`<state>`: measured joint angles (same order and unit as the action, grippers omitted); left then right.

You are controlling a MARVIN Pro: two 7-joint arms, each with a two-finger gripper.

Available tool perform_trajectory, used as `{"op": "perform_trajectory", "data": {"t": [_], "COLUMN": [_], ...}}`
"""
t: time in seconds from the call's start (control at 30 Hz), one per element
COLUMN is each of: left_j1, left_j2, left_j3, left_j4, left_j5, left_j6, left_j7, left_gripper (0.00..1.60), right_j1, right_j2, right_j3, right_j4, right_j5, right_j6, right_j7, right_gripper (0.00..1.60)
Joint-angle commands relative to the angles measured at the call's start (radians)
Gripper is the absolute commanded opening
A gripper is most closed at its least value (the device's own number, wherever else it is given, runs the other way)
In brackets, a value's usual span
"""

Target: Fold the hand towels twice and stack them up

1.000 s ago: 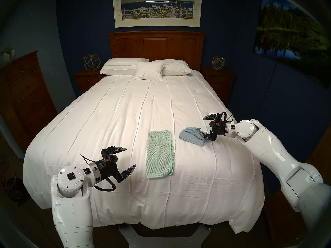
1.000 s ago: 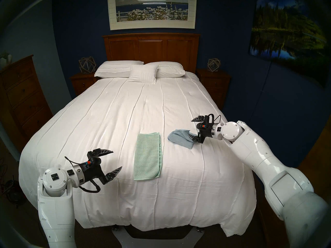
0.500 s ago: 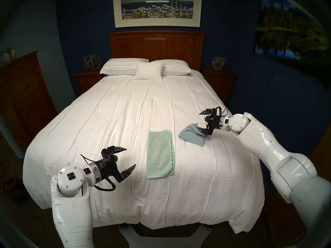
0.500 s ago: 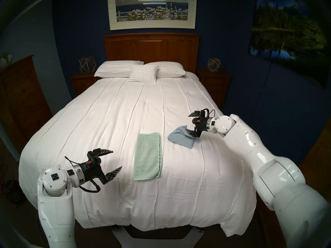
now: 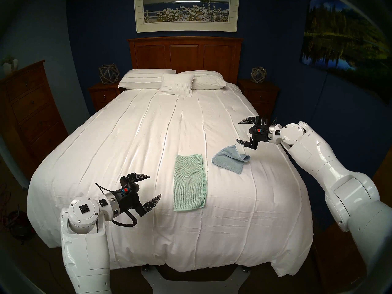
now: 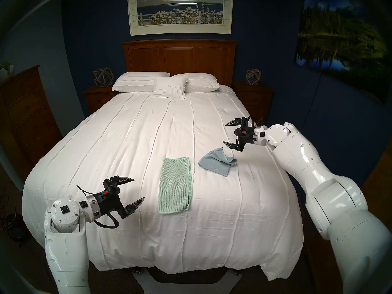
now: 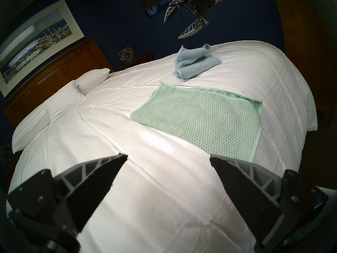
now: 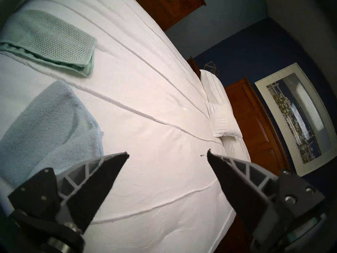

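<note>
The mint green waffle-weave towel (image 5: 189,182) lies folded lengthwise in a long strip at the bed's middle front; it also shows in the left wrist view (image 7: 202,117) and right wrist view (image 8: 45,39). The light blue plush towel (image 5: 230,159) lies loosely folded to its right, one corner curled up; it also shows in the other views (image 6: 216,162) (image 7: 193,61) (image 8: 42,126). My right gripper (image 5: 237,132) is open and empty, raised just above and behind the blue towel. My left gripper (image 5: 155,186) is open and empty, hovering left of the green towel.
The white bedspread (image 5: 148,128) covers the whole bed. White pillows (image 5: 171,81) lie by the wooden headboard (image 5: 184,51). Nightstands stand on both sides, and a tall dresser (image 5: 27,109) stands at the left wall.
My right gripper has lifted up and back off the blue towel, whose edge it overlapped before. The towel's right corner now stands curled up. The left arm has not moved.
</note>
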<state>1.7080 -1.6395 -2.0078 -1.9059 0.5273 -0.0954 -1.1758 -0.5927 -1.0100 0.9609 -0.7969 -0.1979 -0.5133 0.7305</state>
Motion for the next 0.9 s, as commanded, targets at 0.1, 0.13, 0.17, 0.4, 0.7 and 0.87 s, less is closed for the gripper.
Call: {"op": "perform_trajectory", "data": {"t": [0.1, 0.13, 0.17, 0.4, 0.7, 0.87], "left_j1": [-0.003, -0.003, -0.003, -0.004, 0.000, 0.002], "left_j2": [0.001, 0.001, 0.001, 0.001, 0.000, 0.000], "left_j3": [0.000, 0.000, 0.000, 0.000, 0.000, 0.000], "left_j4": [-0.010, -0.010, -0.010, -0.010, -0.016, -0.019], "left_j5": [-0.004, -0.004, -0.004, -0.004, -0.008, -0.010], "left_j6": [-0.001, -0.001, -0.001, -0.002, 0.001, 0.003], "left_j7": [0.000, 0.000, 0.000, 0.000, 0.000, 0.001], "left_gripper": [1.60, 1.60, 1.60, 1.60, 1.60, 1.60], "right_j1": [-0.097, -0.113, -0.136, -0.235, -0.322, -0.345], "right_j2": [0.110, 0.117, 0.123, 0.115, 0.142, 0.167], "right_j3": [0.064, 0.064, 0.068, 0.062, 0.113, 0.129], "right_j4": [-0.140, -0.156, -0.177, -0.263, -0.395, -0.470], "right_j5": [0.184, 0.200, 0.230, 0.364, 0.536, 0.491], "right_j6": [-0.015, -0.013, -0.009, 0.026, 0.186, 0.293], "right_j7": [0.189, 0.210, 0.241, 0.363, 0.421, 0.322], "right_gripper": [1.60, 1.60, 1.60, 1.60, 1.60, 1.60]}}
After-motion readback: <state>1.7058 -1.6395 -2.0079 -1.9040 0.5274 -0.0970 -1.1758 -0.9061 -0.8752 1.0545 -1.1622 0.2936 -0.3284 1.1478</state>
